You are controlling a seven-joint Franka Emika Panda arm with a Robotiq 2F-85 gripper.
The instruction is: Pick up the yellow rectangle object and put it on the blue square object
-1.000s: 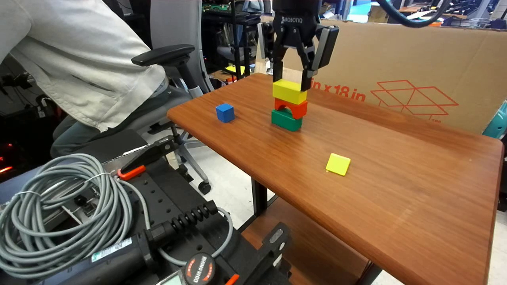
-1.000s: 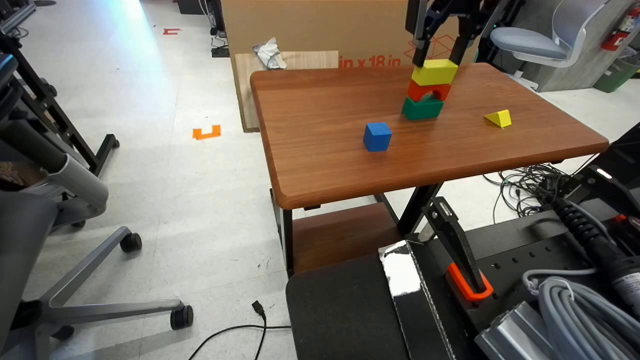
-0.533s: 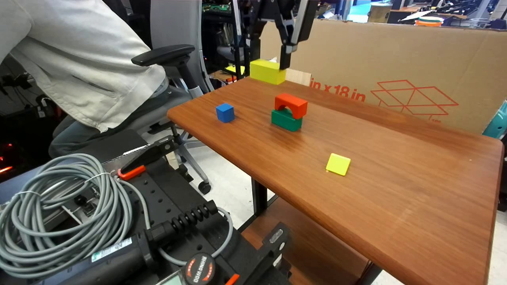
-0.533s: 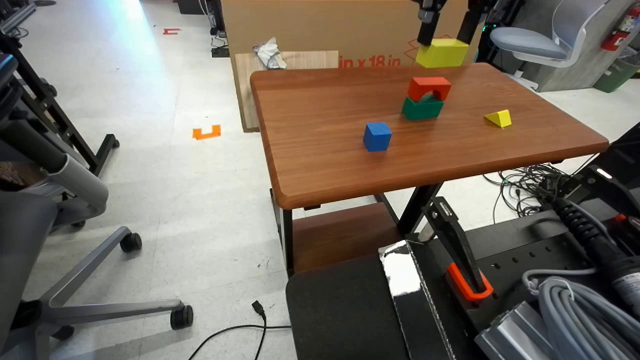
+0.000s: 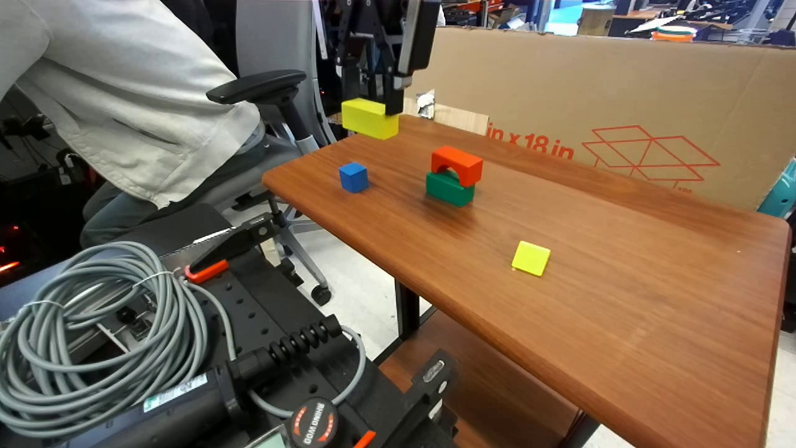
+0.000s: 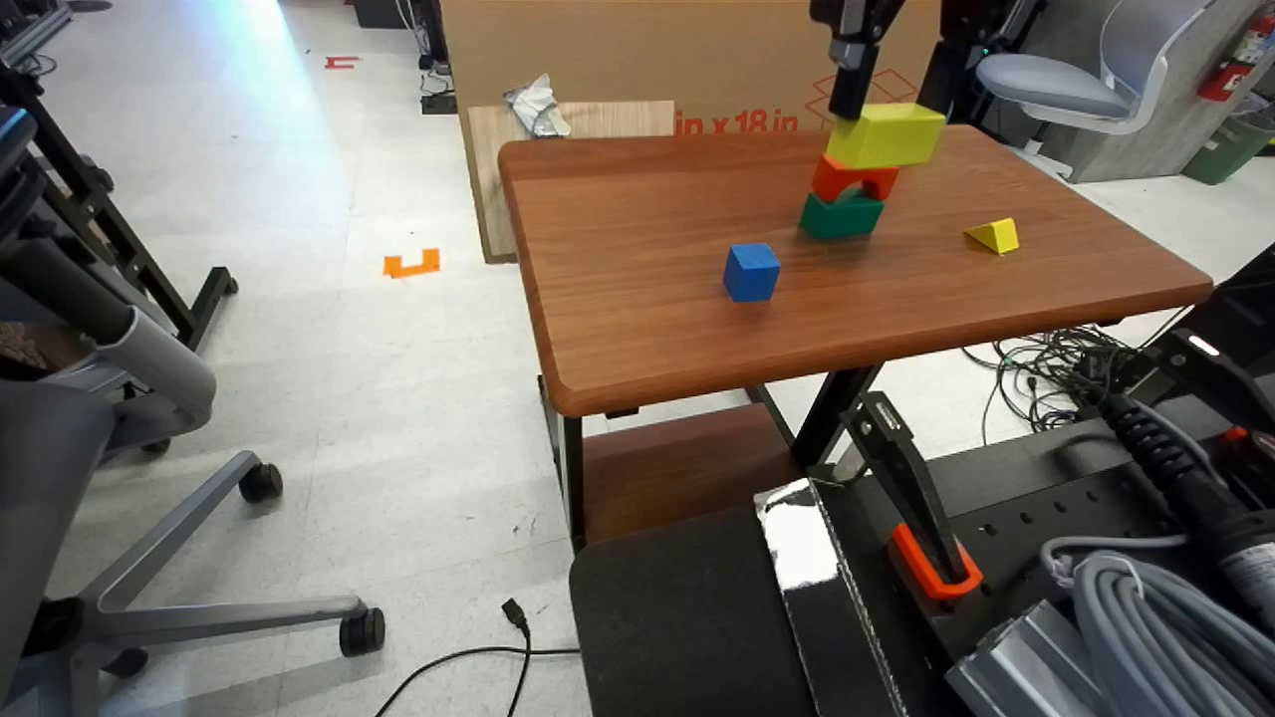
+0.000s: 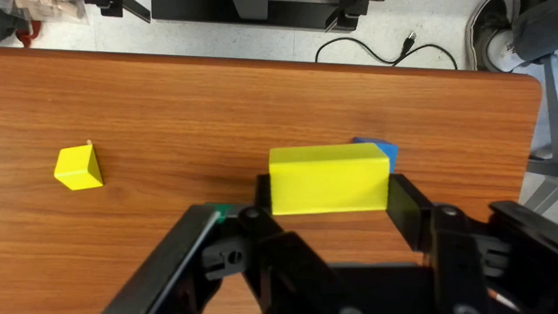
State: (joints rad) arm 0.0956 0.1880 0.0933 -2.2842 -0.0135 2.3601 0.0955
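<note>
Reference point is the blue cube (image 5: 354,177), which sits on the bench (image 6: 637,349) with its top bare. Judged nearest to it, raised off the bench and offset to one side, is the yellow block (image 5: 369,119). The pincer (image 7: 330,192) is narrowed onto both ends of the block and holds it about level, no gap visible; in the wrist view the block hides part of the cube. Pick-up is judged complete and the carry to the cube partly done. Outstanding: centring over the cube, lowering, release and withdrawal. Exact clearance above the cube cannot be told. Farther from the cube, standing apart from it, a red arch (image 5: 458,158) rests on a green block (image 5: 449,191); farther again from the cube lies a yellow wedge (image 6: 994,237). None of these three appears needed for the remaining work.
</note>
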